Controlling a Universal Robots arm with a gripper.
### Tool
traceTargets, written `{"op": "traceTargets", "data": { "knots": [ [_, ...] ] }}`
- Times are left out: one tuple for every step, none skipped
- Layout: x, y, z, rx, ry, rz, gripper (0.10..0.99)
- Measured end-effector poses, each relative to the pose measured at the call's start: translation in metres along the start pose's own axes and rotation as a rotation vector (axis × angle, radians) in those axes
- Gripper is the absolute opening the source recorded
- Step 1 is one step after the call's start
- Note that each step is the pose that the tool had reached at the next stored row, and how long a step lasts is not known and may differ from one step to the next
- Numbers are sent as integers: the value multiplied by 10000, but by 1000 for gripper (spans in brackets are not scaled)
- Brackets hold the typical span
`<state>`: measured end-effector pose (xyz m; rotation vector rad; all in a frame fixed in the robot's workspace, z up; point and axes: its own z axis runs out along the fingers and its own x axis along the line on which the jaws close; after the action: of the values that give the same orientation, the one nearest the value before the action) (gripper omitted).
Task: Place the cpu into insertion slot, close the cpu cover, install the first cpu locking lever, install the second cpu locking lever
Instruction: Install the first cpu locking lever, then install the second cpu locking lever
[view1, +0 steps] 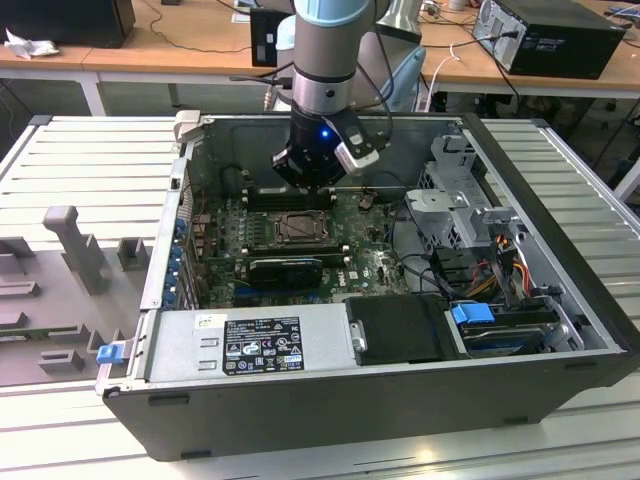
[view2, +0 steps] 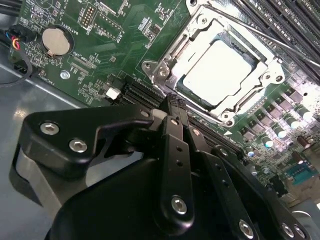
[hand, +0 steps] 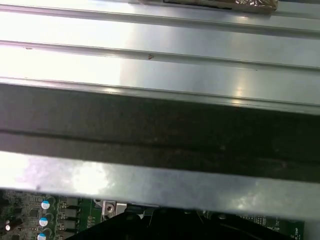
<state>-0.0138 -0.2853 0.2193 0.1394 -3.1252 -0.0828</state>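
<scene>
Cpu (view2: 218, 71) seated in insertion slot (view2: 176, 86), upper right of second wrist view; cpu cover (view2: 210, 31) down; pincer (view2: 172, 107) pressed together, empty, just beside.

Even overhead room light in exterior view; case interior (view1: 300, 250) sits in shadow. Second wrist view: strong glare on cpu (view2: 220, 75), nearby gripper (view2: 172, 107) dark, soft-focus. First wrist view: blown-out metal ribs (hand: 160, 45), blurred.
</scene>
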Motion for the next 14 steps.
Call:
{"op": "traceTargets", "data": {
  "knots": [
    [0,-3,0,0,1,0,106],
    [0,-6,0,0,0,0,106],
    [1,-9,0,0,0,0,106],
    [1,-11,0,0,-1,0,106],
    [1,-13,0,1,0,0,106],
    [1,-15,-1,2,0,0,106],
    [2,-18,-1,2,0,0,106],
    [2,-20,-1,2,0,0,106],
    [2,-27,-1,4,1,0,106],
    [3,-31,-2,5,0,0,106],
    [4,-40,-3,6,1,0,106],
    [4,-47,-3,6,1,0,106],
    [5,-53,-3,5,1,0,106],
    [6,-62,-3,5,1,0,106]
  ]
}}
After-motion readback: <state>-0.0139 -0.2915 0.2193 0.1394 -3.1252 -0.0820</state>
